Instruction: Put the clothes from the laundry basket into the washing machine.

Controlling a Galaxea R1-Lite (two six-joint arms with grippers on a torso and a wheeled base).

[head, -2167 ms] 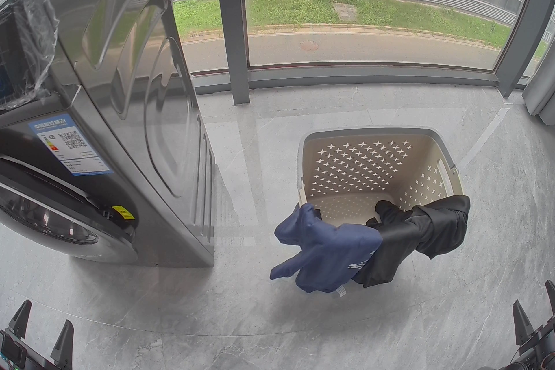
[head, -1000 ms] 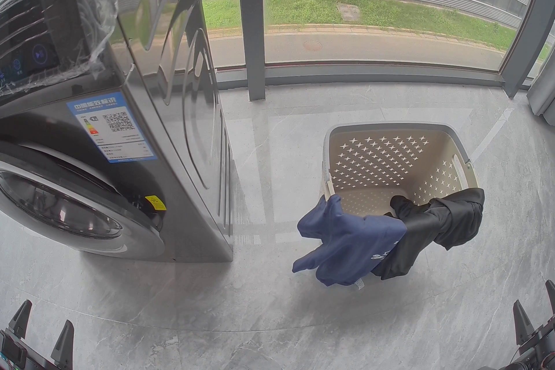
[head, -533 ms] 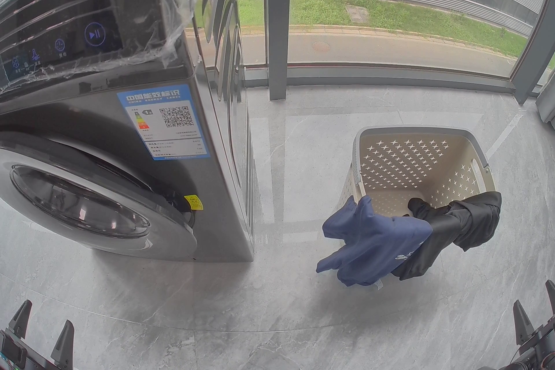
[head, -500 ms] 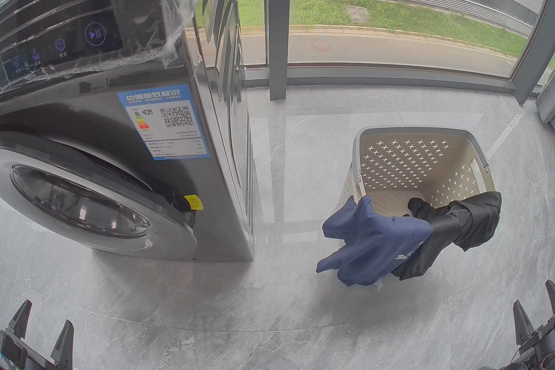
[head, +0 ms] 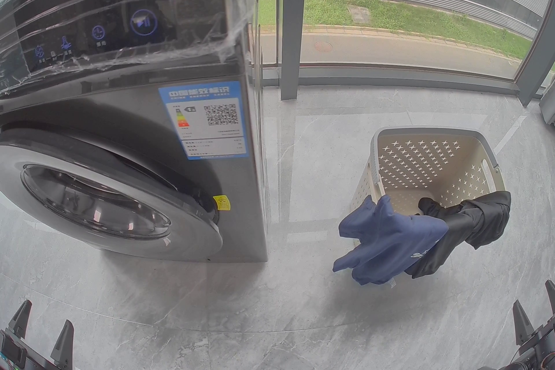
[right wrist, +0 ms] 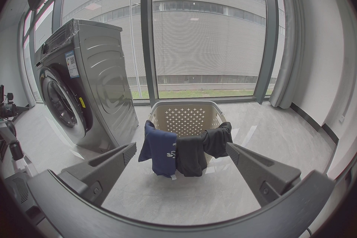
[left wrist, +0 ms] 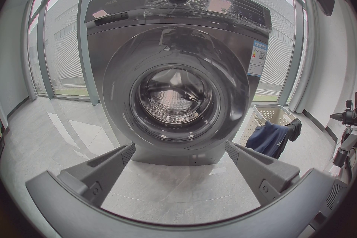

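A grey washing machine (head: 173, 117) stands on the left with its round door (head: 98, 206) shut; the left wrist view faces that door (left wrist: 174, 101) head-on. A cream laundry basket (head: 433, 157) sits on the floor to the right. A blue garment (head: 390, 244) and a black garment (head: 468, 226) hang over its near rim, also seen as the blue garment (right wrist: 160, 151) and the black garment (right wrist: 202, 145) in the right wrist view. My left gripper (head: 40, 333) is open low at the left, my right gripper (head: 540, 310) open low at the right, both holding nothing.
Tall windows with a dark pillar (head: 292, 13) run along the far wall. A curtain (right wrist: 293, 64) hangs at the right. Bare marble floor (head: 289, 307) lies between me, the washer and the basket.
The whole head view has swung left: the washer's front and door now fill more of the left, and the basket sits further right. Both grippers have moved along with the view and the clothes hang as before.
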